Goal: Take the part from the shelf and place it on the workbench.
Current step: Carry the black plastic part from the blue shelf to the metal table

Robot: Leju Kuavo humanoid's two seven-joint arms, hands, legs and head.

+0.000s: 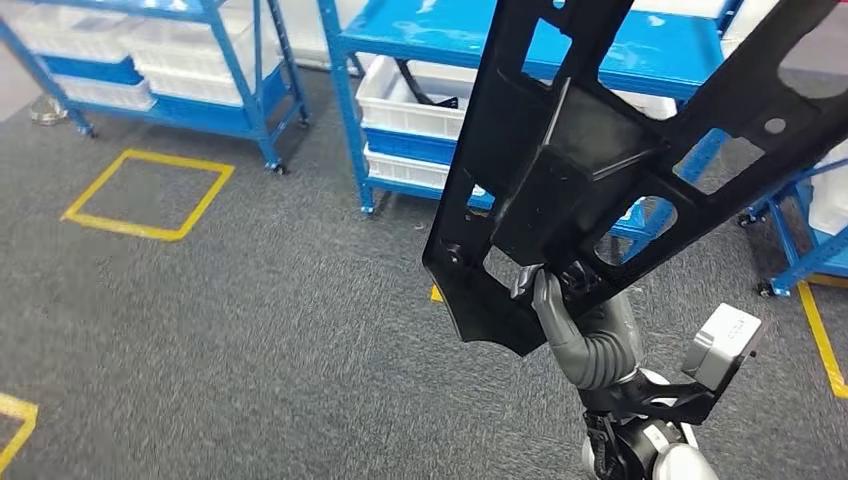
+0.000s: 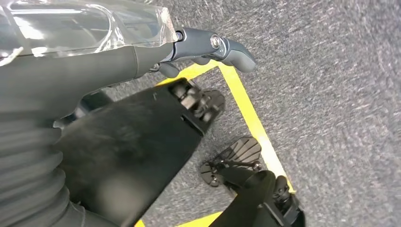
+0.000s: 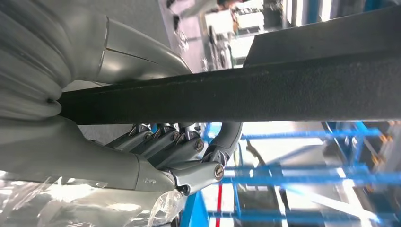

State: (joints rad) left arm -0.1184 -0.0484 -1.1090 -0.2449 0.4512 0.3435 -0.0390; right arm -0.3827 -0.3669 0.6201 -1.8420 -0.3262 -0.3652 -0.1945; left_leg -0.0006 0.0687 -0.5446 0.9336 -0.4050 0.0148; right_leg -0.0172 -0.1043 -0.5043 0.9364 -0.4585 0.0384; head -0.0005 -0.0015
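Right hand (image 1: 560,305) fingers (image 3: 161,142) clamp the part (image 1: 600,150); left hand's (image 2: 208,47) fingers curl empty. Carry it level, clear of shelves (image 1: 350,60).

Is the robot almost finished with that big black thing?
About halfway. Done: the black part is off the blue shelf. In hand: the right hand grips its lower edge, holding it up above the grey carpet. Left: putting it on the workbench, which isn't in sight. The left hand hangs curled, holding nothing.

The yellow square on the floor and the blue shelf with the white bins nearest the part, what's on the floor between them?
Nothing: in the head view, bare grey carpet runs from the yellow square to the blue shelf.
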